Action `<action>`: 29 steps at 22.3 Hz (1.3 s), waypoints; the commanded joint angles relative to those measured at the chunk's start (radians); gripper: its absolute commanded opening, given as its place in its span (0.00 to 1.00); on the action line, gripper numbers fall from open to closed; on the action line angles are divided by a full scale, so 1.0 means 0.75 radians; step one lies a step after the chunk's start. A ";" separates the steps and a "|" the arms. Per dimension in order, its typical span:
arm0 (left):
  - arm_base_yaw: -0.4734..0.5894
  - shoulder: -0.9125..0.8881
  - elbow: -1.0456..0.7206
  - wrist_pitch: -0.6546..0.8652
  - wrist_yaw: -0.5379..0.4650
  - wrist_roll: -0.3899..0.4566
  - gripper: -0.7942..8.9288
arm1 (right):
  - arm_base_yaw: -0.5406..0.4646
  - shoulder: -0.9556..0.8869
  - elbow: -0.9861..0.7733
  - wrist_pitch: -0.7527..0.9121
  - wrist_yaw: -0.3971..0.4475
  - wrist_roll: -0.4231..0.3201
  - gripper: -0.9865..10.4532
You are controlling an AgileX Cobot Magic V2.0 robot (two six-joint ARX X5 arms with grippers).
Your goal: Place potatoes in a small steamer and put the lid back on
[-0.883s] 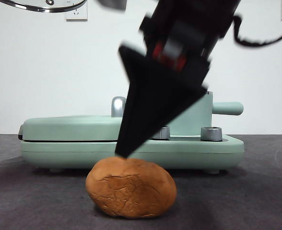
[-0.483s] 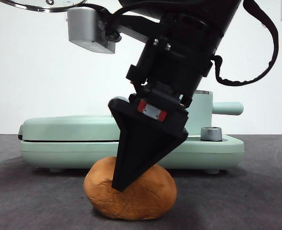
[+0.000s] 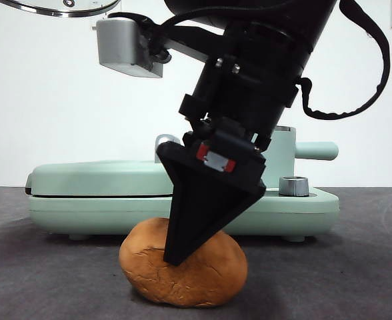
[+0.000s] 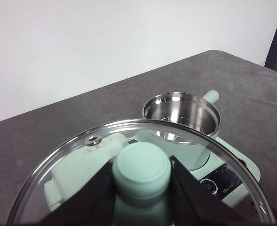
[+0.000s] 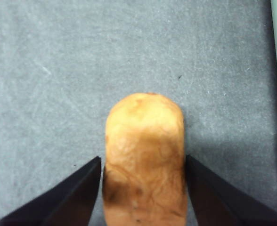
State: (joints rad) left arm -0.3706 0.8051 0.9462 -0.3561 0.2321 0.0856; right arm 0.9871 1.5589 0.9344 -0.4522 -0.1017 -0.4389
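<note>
The orange-brown potato (image 3: 183, 270) (image 5: 144, 155) lies on the dark table in front of the appliance. My right gripper (image 3: 173, 257) (image 5: 143, 162) reaches down over it, one black jaw against each side of it, closing on it while it still rests on the table. High at the top left hangs the glass lid (image 3: 63, 7) (image 4: 72, 165), with my left gripper (image 4: 141, 176) shut on its mint-green knob (image 4: 141, 169). The small steamer (image 4: 181, 113) stands uncovered, its steel inside bare; in the front view only its wall (image 3: 284, 160) and handle (image 3: 316, 151) show behind the right arm.
The flat mint-green grill plate (image 3: 96, 180) lies shut beside the steamer on the same base, with a chrome handle (image 3: 163, 147) and a steel dial (image 3: 293, 185). Bare dark table (image 3: 356, 267) lies on both sides of the potato.
The right gripper came down from above the potato until its jaws stood on either side of it. Gripper and potato then shifted slightly right. The lid stayed put.
</note>
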 commanded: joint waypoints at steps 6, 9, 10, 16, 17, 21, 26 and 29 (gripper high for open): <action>-0.004 0.001 0.023 0.051 0.000 0.010 0.10 | 0.015 0.013 0.019 0.002 0.037 0.062 0.27; -0.004 0.001 0.023 0.053 0.000 0.010 0.10 | 0.015 -0.045 0.043 -0.053 0.033 0.123 0.27; -0.004 0.001 0.023 0.053 0.000 0.010 0.10 | 0.015 -0.079 0.053 -0.075 0.033 0.141 0.27; -0.004 0.001 0.023 0.057 0.000 0.010 0.10 | -0.015 -0.322 0.229 -0.351 0.164 0.364 0.27; -0.004 0.000 0.023 0.057 0.000 0.010 0.10 | -0.034 -0.334 0.296 -0.432 0.192 0.388 0.27; -0.004 0.001 0.023 0.057 0.000 0.010 0.10 | -0.170 -0.323 0.626 -0.667 0.236 0.436 0.26; -0.004 0.001 0.023 0.061 0.000 0.010 0.10 | -0.322 -0.259 0.845 -0.711 0.236 0.434 0.26; -0.004 0.001 0.023 0.066 0.000 0.009 0.10 | -0.416 -0.187 0.967 -0.738 0.223 0.430 0.26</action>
State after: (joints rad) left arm -0.3706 0.8051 0.9462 -0.3470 0.2321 0.0856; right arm 0.6777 1.3895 1.6306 -1.0054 0.0692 -0.1276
